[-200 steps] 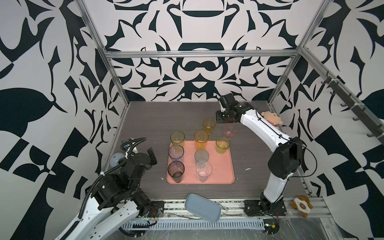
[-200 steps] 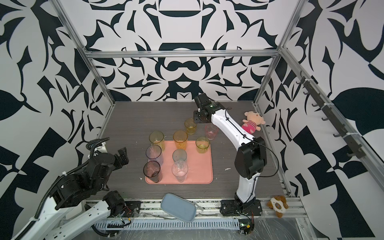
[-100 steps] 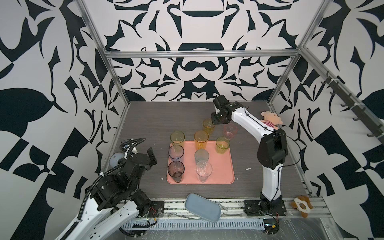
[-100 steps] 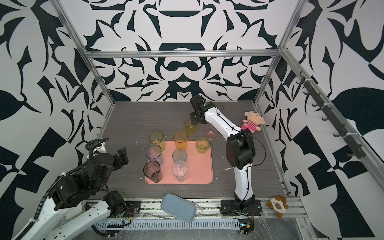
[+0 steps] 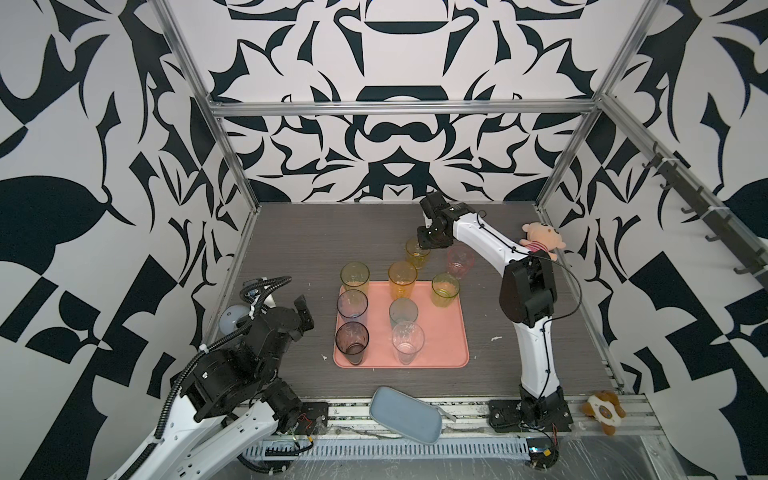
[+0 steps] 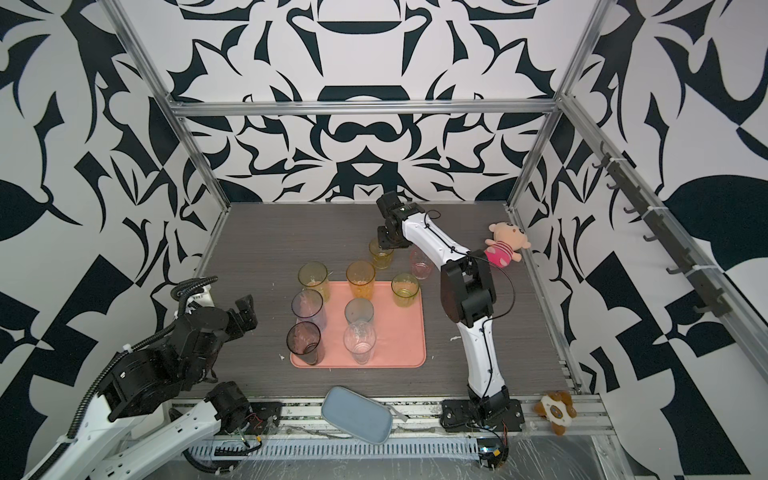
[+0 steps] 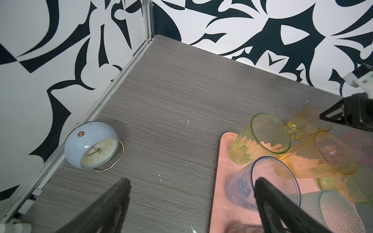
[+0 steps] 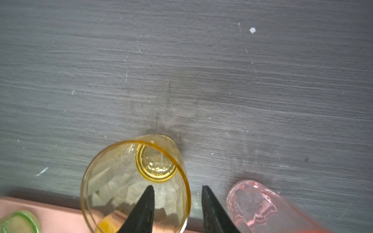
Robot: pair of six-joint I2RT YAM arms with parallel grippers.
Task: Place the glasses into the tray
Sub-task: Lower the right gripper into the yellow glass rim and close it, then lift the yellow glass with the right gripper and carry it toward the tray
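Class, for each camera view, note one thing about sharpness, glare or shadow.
Right wrist view: amber glass sharp, glints on its base; pink glass smeared toward its rim. Left wrist view: clock crisp, left gripper a dark silhouette. Both top views: even light, only faint shadows on the table.

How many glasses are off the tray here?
2. The short amber glass stands behind the tray, its rim between the fingers of the right claw; the pink glass stands beside it. None seem hidden.
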